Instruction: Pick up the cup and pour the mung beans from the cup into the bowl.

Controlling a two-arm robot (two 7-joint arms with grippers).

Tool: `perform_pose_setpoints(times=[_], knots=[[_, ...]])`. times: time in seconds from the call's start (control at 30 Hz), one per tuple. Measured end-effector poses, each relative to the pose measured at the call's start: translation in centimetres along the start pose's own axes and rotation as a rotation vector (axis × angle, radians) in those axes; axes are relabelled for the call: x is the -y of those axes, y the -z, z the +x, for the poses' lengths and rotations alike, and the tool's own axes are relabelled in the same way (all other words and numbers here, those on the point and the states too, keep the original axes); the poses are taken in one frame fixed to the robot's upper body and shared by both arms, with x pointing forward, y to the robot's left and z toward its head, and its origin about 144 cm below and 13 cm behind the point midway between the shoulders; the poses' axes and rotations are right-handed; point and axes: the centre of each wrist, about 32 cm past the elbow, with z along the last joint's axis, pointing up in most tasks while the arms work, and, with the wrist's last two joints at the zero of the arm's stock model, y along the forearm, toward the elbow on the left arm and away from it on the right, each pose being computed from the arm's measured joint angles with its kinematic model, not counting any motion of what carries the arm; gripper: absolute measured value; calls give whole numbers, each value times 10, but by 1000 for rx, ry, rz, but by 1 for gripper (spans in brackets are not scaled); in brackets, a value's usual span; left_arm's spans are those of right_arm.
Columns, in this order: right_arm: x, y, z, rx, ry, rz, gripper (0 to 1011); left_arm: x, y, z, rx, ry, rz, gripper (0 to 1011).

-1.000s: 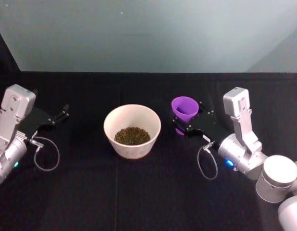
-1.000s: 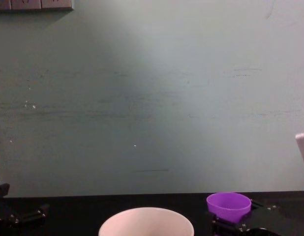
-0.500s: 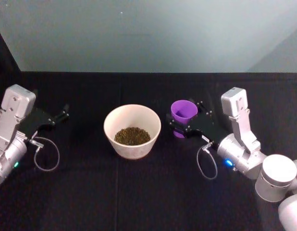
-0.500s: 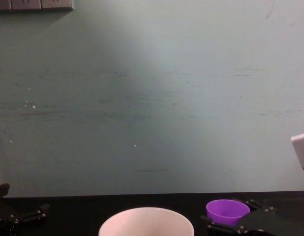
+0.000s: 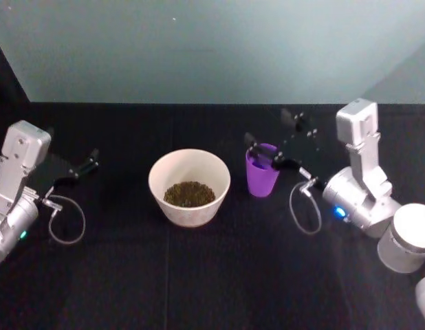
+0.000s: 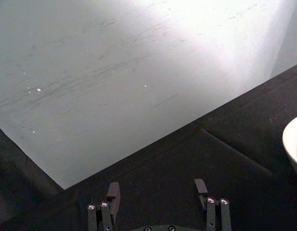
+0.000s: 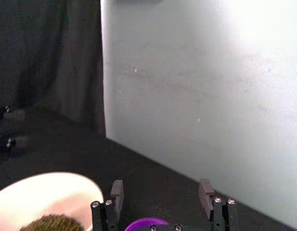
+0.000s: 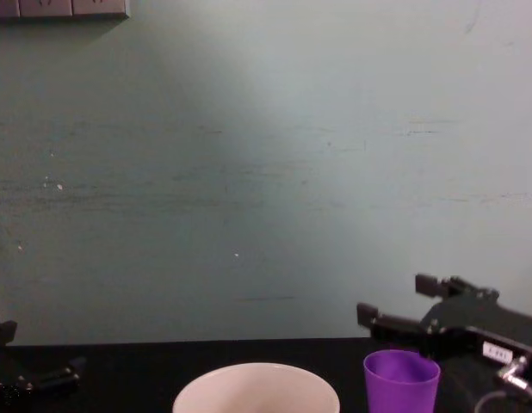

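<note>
Tabletop (image 5: pixel 199 275) covered in black cloth, pale blue-green wall (image 8: pixel 266 172) behind; a strip of wall outlets (image 8: pixel 59 9) sits high at the chest view's left. Nothing stands between cup and bowl.

Bowl (image 5: pixel 189 187): wide, cream, smooth plain rim, at table centre; a layer of dark green-brown mung beans (image 5: pixel 189 194) on its bottom. Bowl rim also seen low in chest view (image 8: pixel 256 397) and at the edge of the left wrist view (image 6: pixel 295 149).

Cup (image 5: pixel 262 170): small, bright purple, tapered, no handle, standing upright on the cloth just to the right of the bowl, not touching it. Much narrower than the bowl. Contents cannot be made out. In the chest view the cup (image 8: pixel 401 383) stands free, mouth up.

Right gripper (image 5: pixel 278 137): fingers spread apart, holding nothing, raised above and slightly behind the cup; one finger crosses over the cup's rim in the head view. Chest view shows the gripper (image 8: pixel 404 305) above the cup's rim with a gap between them. Right wrist view: both fingers apart, purple rim (image 7: pixel 147 224) below between them.

Left gripper (image 5: pixel 85 165): fingers apart, empty, parked low at the table's left, well apart from the bowl
</note>
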Motion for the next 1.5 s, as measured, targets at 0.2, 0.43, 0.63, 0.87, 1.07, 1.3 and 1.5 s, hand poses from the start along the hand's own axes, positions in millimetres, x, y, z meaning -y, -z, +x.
perform_pose_setpoints(times=[0.2, 0.43, 0.63, 0.87, 1.07, 1.3, 1.5], knots=[[7, -12, 10, 13, 57, 24, 1003, 0, 0, 0, 0, 0, 0, 1000], [22, -12, 25, 11, 149, 10, 1003, 0, 0, 0, 0, 0, 0, 1000], [32, 7, 31, -13, 214, -52, 1002, 0, 0, 0, 0, 0, 0, 1000], [35, 25, 25, -35, 228, -111, 1003, 0, 0, 0, 0, 0, 0, 1000], [36, 30, 21, -28, 227, -131, 1003, 0, 0, 0, 0, 0, 0, 1000], [35, 29, 20, -22, 235, -133, 1003, 0, 0, 0, 0, 0, 0, 1000], [35, 28, 21, -23, 234, -131, 1003, 0, 0, 0, 0, 0, 0, 1000]])
